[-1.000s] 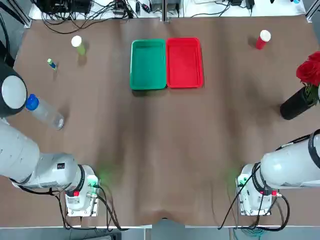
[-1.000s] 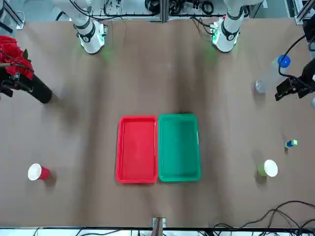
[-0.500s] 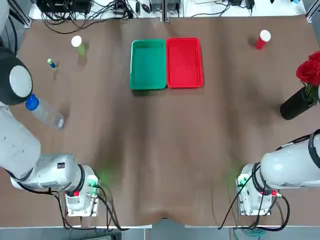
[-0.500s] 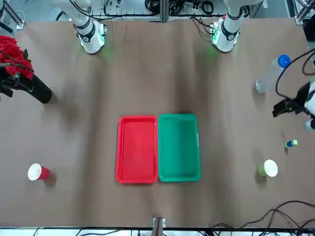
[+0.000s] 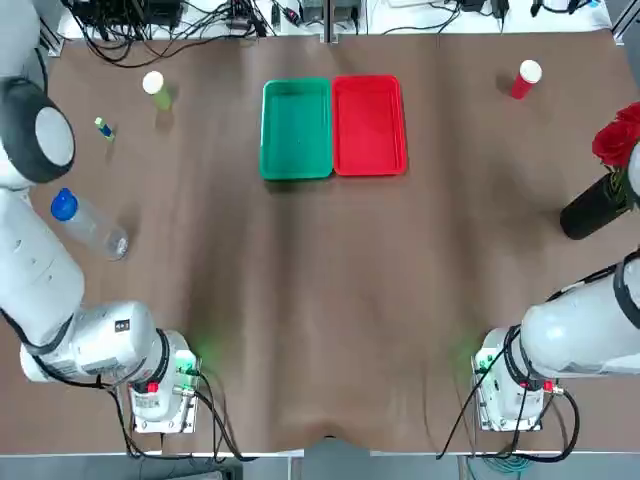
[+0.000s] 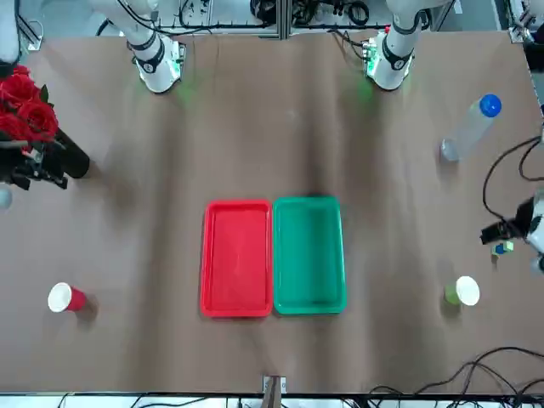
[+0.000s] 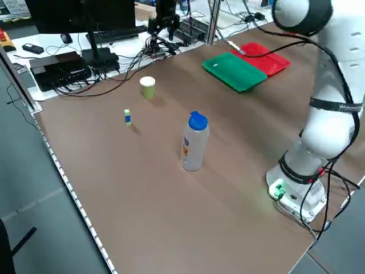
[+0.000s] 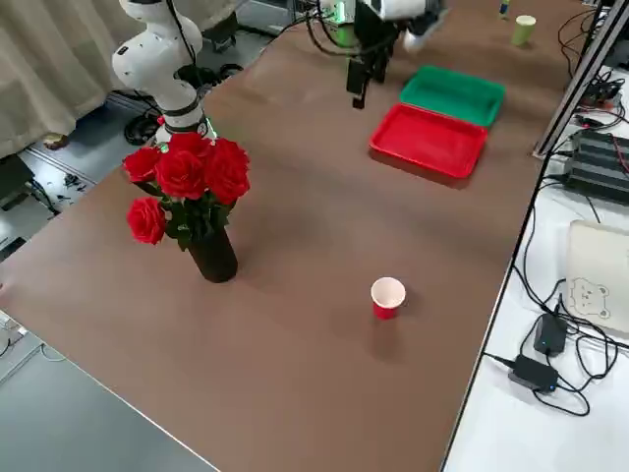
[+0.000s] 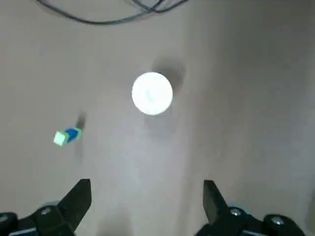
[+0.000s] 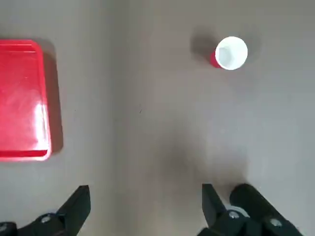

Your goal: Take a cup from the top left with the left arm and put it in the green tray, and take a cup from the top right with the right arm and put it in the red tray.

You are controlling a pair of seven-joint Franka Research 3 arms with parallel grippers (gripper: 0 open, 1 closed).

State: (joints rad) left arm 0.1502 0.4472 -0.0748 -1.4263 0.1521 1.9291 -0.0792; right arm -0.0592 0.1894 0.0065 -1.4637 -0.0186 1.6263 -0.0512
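Observation:
The yellow-green cup (image 5: 153, 84) stands upright at the far left of the table, the red cup (image 5: 527, 76) at the far right. Between them lie the green tray (image 5: 296, 128) and the red tray (image 5: 369, 125), side by side, nothing in either. My left gripper (image 9: 146, 199) hangs open above the table, short of the yellow-green cup (image 9: 152, 93); from the front it (image 6: 501, 232) shows near the table's edge. My right gripper (image 10: 145, 202) is open and high, with the red cup (image 10: 229, 53) well ahead and the red tray (image 10: 22, 98) to one side.
A plastic bottle (image 5: 88, 222) with a blue cap stands at the left, near the left arm. A small green-and-blue block (image 5: 103, 127) lies close to the yellow-green cup. A dark vase of red roses (image 5: 608, 170) stands at the right edge, beside the right gripper (image 6: 38, 170).
The left arm has swung away from the bottle toward the far left, bringing its gripper closer to the yellow-green cup. The right gripper has barely moved, still next to the roses. Cups and trays are unmoved.

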